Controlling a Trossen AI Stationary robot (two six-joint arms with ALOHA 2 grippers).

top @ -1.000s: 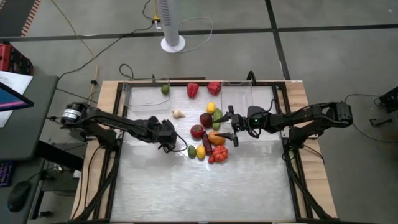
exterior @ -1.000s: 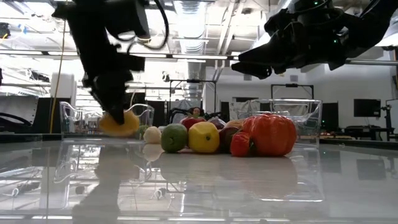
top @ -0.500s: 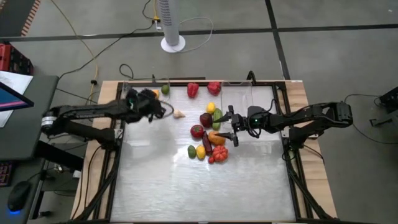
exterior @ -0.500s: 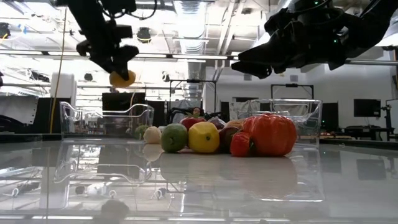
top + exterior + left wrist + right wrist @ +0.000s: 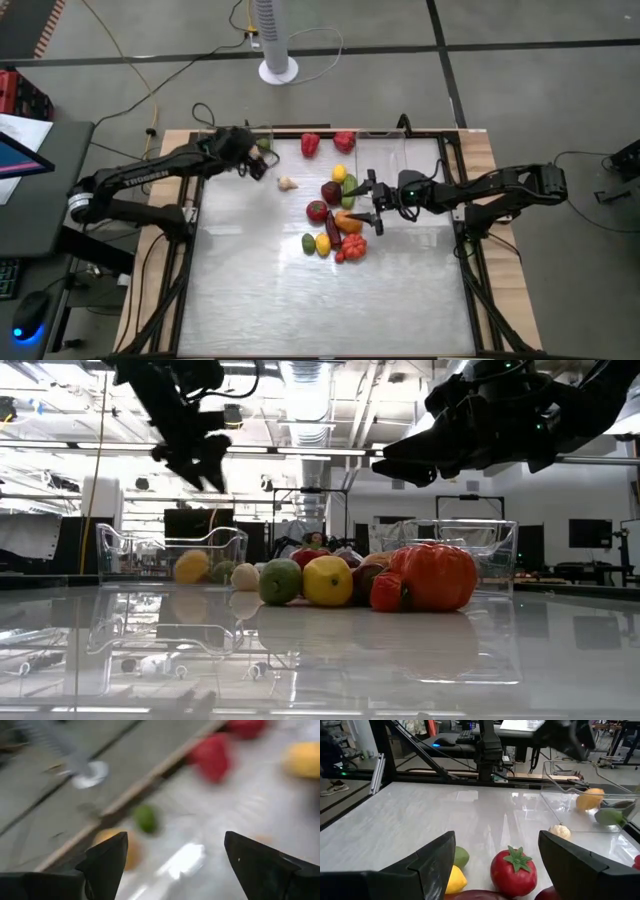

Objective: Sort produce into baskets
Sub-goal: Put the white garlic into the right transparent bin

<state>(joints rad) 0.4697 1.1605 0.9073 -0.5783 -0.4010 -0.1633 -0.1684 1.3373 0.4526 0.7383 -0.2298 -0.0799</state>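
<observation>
Lemon point(image 5: 191, 567) in basket point(image 5: 112, 550); left hand point(image 5: 207, 463) open above.

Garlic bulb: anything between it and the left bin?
Nothing visible. The garlic bulb sits on bare tabletop just outside the left bin; only the bin's low clear wall separates them. The open left pincer hovers beside it over the bin.
</observation>
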